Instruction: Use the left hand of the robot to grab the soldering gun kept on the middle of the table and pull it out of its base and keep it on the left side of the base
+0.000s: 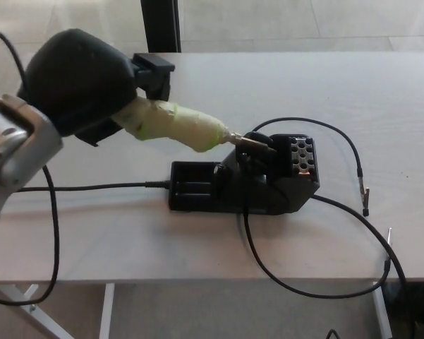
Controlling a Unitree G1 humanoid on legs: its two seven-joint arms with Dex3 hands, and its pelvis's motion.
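Left black hand [85,81] clenched around pale yellow-green taped handle of soldering gun [180,126], above light wooden table [381,85]. Gun tilted down to the right; metal tip at the mouth of the black plastic base [243,185], mid-table. Black cable [317,282] loops off the base toward the table's front edge. Right hand out of view.

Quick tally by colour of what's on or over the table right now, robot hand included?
Black: 3 - left hand, base, cables
Pale yellow-green: 1 - soldering gun, taped handle
Metal: 2 - cable ends
Total: 6
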